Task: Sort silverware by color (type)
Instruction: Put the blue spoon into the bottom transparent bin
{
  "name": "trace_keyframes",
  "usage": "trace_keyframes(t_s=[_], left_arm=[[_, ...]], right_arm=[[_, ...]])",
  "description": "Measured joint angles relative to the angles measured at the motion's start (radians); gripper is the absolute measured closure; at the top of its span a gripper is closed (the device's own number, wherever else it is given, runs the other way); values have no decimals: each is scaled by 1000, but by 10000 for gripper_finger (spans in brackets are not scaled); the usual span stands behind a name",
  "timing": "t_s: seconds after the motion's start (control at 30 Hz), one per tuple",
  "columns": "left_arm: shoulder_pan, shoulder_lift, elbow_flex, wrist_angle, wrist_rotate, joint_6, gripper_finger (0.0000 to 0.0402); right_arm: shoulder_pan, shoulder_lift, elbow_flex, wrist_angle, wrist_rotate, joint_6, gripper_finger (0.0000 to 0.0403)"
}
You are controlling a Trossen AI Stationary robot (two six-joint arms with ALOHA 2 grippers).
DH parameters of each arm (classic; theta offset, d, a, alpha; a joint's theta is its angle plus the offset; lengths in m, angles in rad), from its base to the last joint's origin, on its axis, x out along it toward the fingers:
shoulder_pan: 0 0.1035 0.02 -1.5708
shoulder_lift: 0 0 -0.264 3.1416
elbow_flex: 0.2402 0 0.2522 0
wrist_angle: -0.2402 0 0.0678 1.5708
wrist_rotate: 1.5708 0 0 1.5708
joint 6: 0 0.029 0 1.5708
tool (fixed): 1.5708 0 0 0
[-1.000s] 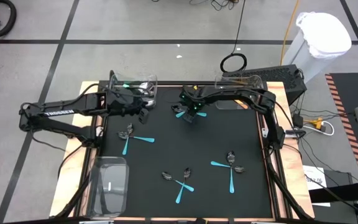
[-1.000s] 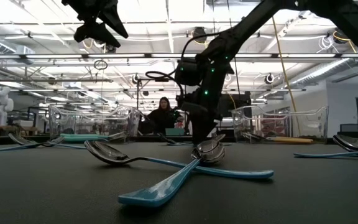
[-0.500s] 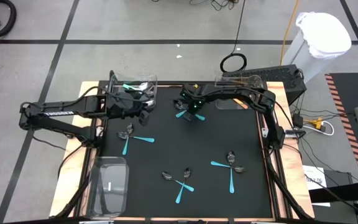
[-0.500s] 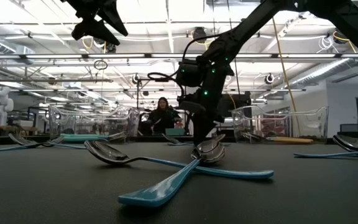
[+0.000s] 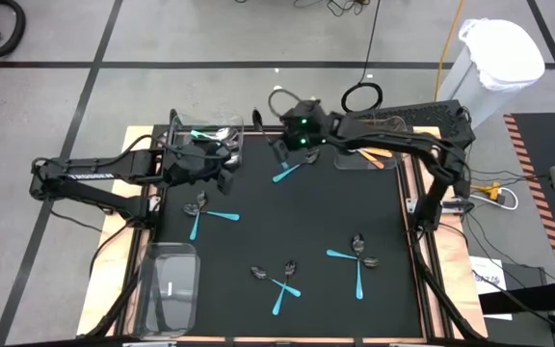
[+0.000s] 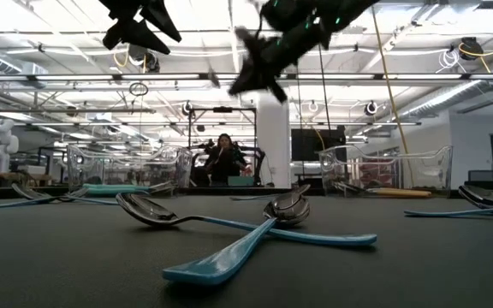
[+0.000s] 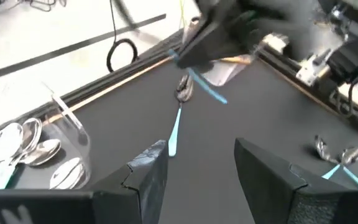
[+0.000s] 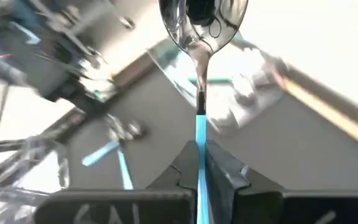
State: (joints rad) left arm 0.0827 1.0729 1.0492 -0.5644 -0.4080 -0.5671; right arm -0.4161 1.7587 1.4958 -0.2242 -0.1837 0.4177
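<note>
Right wrist view shows us our right gripper (image 8: 199, 163) fingers clenched on a teal spoon (image 8: 200, 37), lifted above the tabletop (image 5: 306, 222); our left gripper (image 7: 194, 165) hovers, fingers released.

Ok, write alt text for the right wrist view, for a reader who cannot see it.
The right gripper is shut on a teal-handled spoon with a shiny silver bowl, lifted above the black table mat. Past it lie two more teal-handled spoons, crossed, on the mat and a clear plastic bin at the mat's edge.
</note>
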Motion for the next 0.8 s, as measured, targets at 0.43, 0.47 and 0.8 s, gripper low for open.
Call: trace_keyframes(t_s=[0.43, 0.47, 0.8], left_arm=[[83, -1, 0, 335, -16, 190, 198], [92, -1, 0, 334, -16, 189, 190], [150, 20, 0, 353, -17, 228, 98]], right_arm=[[91, -51, -1, 127, 133, -164, 398], [100, -51, -1, 140, 160, -174, 398], [157, -53, -1, 200, 307, -268, 398]])
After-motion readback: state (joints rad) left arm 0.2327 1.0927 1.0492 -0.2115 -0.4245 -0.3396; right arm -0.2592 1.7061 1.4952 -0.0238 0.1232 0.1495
